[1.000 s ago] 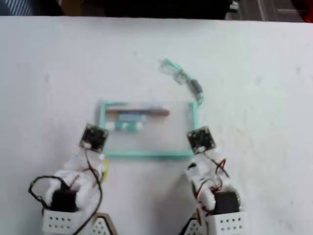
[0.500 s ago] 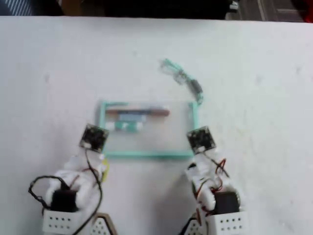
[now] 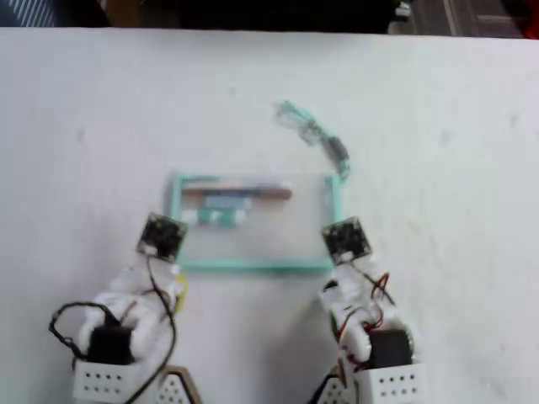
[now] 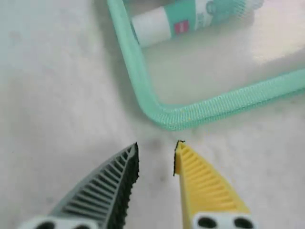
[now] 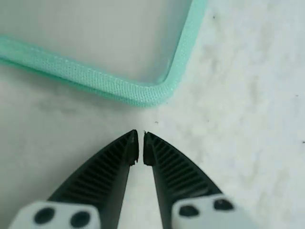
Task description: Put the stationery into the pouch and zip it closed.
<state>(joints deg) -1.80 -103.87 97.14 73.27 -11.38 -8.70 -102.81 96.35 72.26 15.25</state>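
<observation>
L jaws narrow gap, R jaws near-closed; 1 pouch [image 3: 253, 266], 1 pen [image 3: 240, 194], 1 glue stick [image 3: 221, 217] inside

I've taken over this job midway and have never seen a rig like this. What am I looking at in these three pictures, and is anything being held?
These are two small robot arms at a white table. The wide picture comes from a fixed camera looking down. In it, the left arm and right arm sit at the near edge. The other two pictures come from a camera on each wrist, looking along that arm's jaws.

On the table lies a clear pouch with a teal border. A brown pen and a white-and-teal tube lie within the border, seemingly inside. A teal strap lies just beyond the pouch.

Each arm's jaws point at a near corner of the pouch. The left ones are slightly apart and the right ones are closed. Nothing is held.
</observation>
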